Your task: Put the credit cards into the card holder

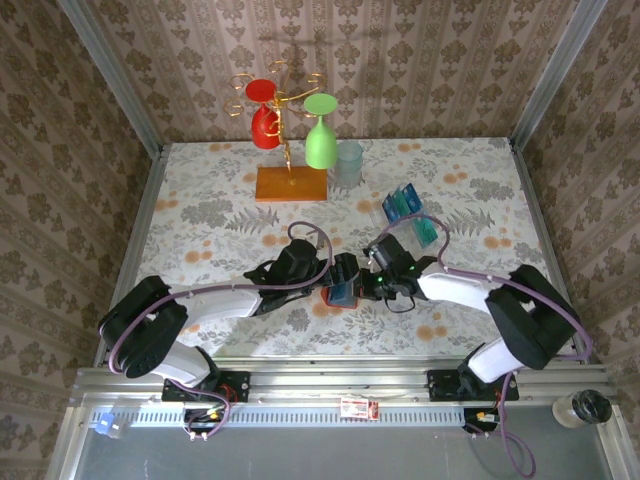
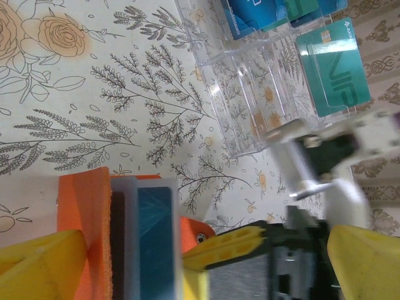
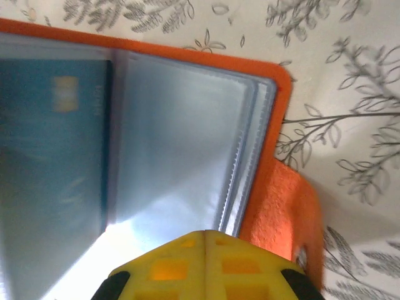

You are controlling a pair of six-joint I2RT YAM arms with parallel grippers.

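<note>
The orange card holder [image 1: 340, 295] lies open on the table between both grippers. In the right wrist view its grey-blue pockets [image 3: 181, 144] fan out inside the orange cover [image 3: 275, 181], and a blue credit card [image 3: 50, 156] sits in the left pocket. My right gripper [image 3: 205, 236] is shut, its tips together over the pocket sheets beside the snap tab. My left gripper [image 2: 203, 275] is open and straddles the holder [image 2: 87, 219], with one finger [image 2: 37, 265] over the orange cover. More credit cards, blue [image 2: 250, 12] and teal [image 2: 331, 69], stand in the rack.
The clear plastic rack [image 1: 412, 215] stands just behind the right arm. A wooden stand [image 1: 290, 185] with a red and a green glass and a clear tumbler [image 1: 348, 165] are at the back. Patterned walls close in the table on three sides.
</note>
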